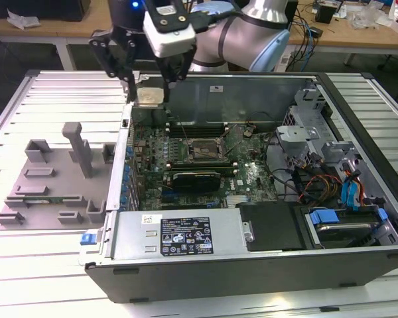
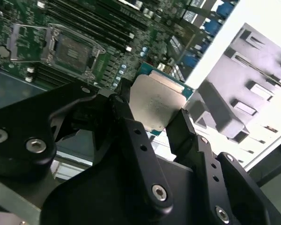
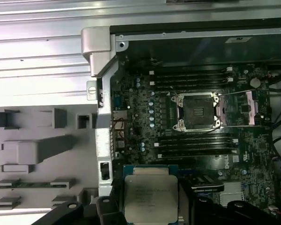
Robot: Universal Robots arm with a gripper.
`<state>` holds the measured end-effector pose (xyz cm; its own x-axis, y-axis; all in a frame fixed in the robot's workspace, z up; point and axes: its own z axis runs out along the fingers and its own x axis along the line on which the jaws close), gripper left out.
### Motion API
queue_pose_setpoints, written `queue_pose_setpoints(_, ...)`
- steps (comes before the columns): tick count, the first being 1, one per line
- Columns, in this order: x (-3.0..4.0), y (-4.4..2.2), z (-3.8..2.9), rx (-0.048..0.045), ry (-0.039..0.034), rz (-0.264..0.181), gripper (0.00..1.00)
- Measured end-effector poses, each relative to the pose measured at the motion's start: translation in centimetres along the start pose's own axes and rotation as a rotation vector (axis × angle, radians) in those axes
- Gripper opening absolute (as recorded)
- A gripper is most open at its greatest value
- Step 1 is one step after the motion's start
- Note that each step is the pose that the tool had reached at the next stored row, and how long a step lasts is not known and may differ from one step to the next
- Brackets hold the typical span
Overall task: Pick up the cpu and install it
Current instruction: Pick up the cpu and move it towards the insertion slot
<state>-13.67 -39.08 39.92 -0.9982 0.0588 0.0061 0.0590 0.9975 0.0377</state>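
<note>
The cpu [image 1: 150,97], a flat square chip with a silver-grey top, hangs in the air over the open computer case's rear corner, at the exterior view's left. My gripper [image 1: 150,89] is shut on it, one black finger on each side. Both wrist views show the cpu [image 2: 157,104] [image 3: 151,196] clamped between the fingers [image 2: 126,117]. The open dark socket [image 1: 202,151] [image 3: 197,111] [image 2: 70,47] sits in the middle of the green motherboard, lower than the chip and off to one side of it.
A grey moulded holder [image 1: 53,179] [image 3: 37,152] with upright blocks lies on the slatted table outside the case wall [image 1: 116,179]. Inside the case are memory slots, a heatsink [image 1: 196,180], cables and drive bays [image 1: 345,199].
</note>
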Motion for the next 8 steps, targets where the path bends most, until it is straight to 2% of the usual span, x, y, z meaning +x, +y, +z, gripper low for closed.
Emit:
queue_pose_setpoints(3,-1.32,0.07,0.02,0.0000,0.0001,0.000,0.55)
queue_pose_setpoints(5,-2.47,0.14,0.05,0.0001,0.0002,0.000,0.55)
queue_pose_setpoints(8,-3.46,0.20,0.17,0.0000,0.0002,0.000,0.55)
